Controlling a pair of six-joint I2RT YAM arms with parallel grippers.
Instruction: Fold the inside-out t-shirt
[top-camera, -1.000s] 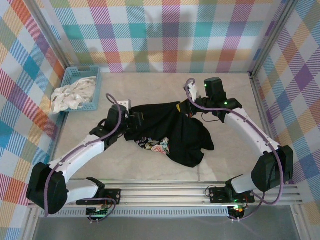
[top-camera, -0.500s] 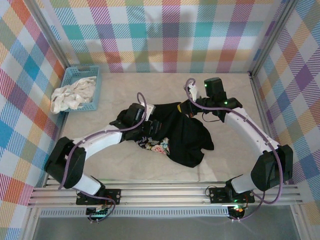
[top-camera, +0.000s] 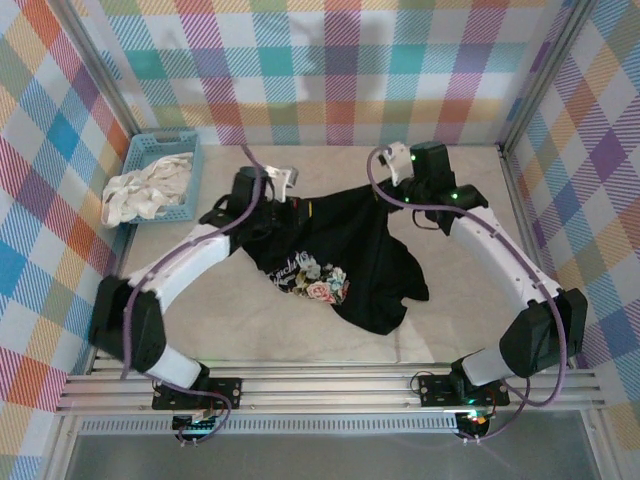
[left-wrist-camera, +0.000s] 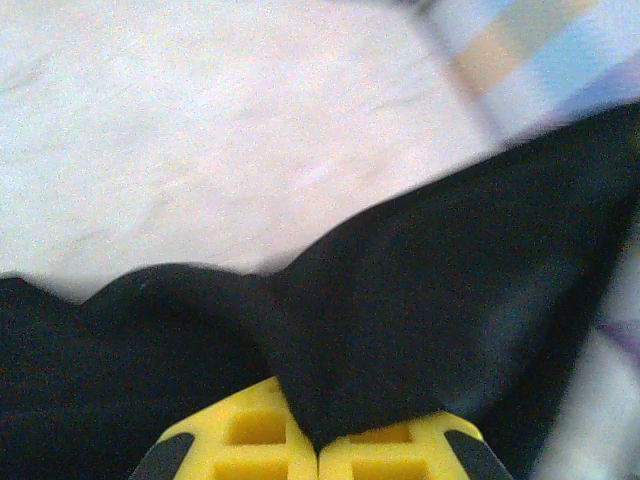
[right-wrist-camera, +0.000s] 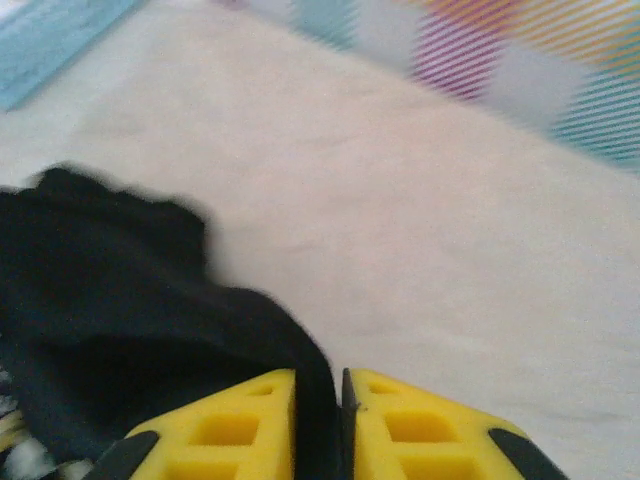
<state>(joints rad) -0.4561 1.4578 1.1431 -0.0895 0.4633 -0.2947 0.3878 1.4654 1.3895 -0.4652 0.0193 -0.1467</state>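
A: Blue basket (top-camera: 138, 152) sits far left on the table (top-camera: 240, 325), with a white-cream cloth (top-camera: 145, 190) inside. Grip on the left side?
B: The left gripper (left-wrist-camera: 318, 442) is clamped tight on a black fold of the inside-out t-shirt (top-camera: 355, 260), at its far-left edge.
A: Shirt location?
B: It is partly lifted mid-table between the arms, rumpled, well apart from the basket, with the floral print (top-camera: 310, 278) facing up.
A: Right side?
B: The right gripper (right-wrist-camera: 336, 388) has its fingers nearly together, pinching a thin black edge at the shirt's far-right corner.

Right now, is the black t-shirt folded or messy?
Not folded. The t-shirt is rumpled and partly lifted off the table, with the left gripper and right gripper each pinching an edge.
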